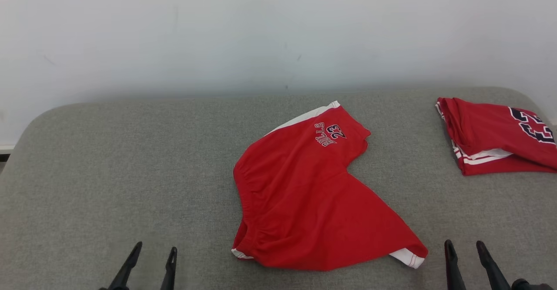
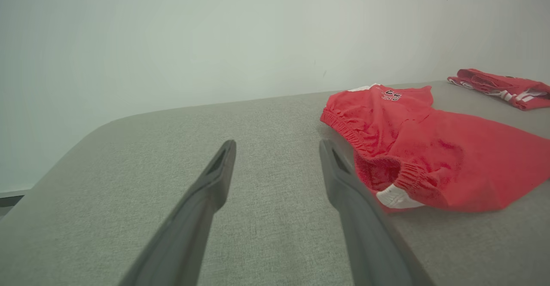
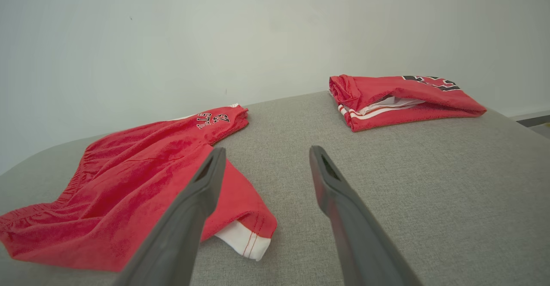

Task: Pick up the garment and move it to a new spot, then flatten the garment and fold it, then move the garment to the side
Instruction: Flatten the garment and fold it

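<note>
Head view: red shorts (image 1: 304,194) centred, grey surface (image 1: 109,172) open leftward, left fingers (image 1: 169,266) and right fingers (image 1: 452,266) spread, seemingly touching nothing

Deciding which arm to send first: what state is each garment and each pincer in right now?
Red shorts: unfolded, lying creased, not held.
Second red garment: folded, lying at the far right, apart from the shorts.
Left pincer: open, empty, left of the shorts.
Right pincer: open, empty, right of the shorts.
</note>
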Available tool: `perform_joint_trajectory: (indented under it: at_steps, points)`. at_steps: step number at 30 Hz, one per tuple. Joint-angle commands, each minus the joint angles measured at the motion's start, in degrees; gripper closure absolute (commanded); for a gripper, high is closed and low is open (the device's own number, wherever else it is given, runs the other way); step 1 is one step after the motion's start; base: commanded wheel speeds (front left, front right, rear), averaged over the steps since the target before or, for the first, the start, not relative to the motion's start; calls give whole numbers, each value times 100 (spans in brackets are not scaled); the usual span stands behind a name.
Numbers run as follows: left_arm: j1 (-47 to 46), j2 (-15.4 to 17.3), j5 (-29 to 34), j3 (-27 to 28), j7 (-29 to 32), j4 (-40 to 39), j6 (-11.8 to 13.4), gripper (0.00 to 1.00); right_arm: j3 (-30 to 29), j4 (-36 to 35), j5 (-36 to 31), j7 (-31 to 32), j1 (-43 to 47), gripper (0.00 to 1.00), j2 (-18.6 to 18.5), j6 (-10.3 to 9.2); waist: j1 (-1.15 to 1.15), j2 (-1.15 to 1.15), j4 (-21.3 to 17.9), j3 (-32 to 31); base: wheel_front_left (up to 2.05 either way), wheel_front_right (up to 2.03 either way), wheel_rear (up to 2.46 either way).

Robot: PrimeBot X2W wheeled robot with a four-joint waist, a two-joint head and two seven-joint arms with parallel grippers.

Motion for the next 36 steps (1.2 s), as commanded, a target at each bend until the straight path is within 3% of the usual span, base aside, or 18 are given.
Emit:
perform_joint_trajectory:
  at_steps: [1, 7, 19, 27, 33, 34, 35, 36]
  points:
    - [-116, 173, -84, -235, -16, 93, 7, 0, 91, 90, 41, 35, 8, 0, -102, -17, 0, 0, -29, 44, 0, 0, 0]
    - [-495, 593, -368, -1142, -16, 398, 7, 0, 354, 558, 121, 40, -137, 0, -343, -17, 0, 0, -80, 189, 0, 0, 0]
    - [-1871, 1204, -892, -3264, -16, 1208, 8, 0, 1194, 1998, 317, -41, -990, 0, -426, -17, 0, 0, -177, 702, 0, 0, 0]
    - [-2504, 1423, -1198, -3995, -16, 1533, 7, 0, 1576, 2484, 480, -66, -1553, 0, -308, -17, 0, 0, -346, 885, 0, 0, 0]
    - [-2795, 1372, -1346, -4327, -16, 1662, 7, 0, 1696, 2500, 541, -65, -1745, 0, -260, -17, 0, 0, -390, 987, 0, 0, 0]
    - [-2815, 1367, -1421, -4400, -16, 1741, 8, 30, 1709, 2489, 558, -65, -1757, 0, -262, -17, 0, 0, -394, 999, 0, 0, 0]
    - [-2854, 1365, -1485, -4481, -16, 1798, 7, 100, 1722, 2474, 573, -64, -1770, 51, -266, -17, 0, 0, -400, 1011, 0, 0, 0]
    - [-2896, 1360, -1556, -4546, -16, 1862, 7, 100, 1732, 2426, 605, -65, -1782, 83, -272, -17, 0, 0, -405, 1022, 0, 0, 0]
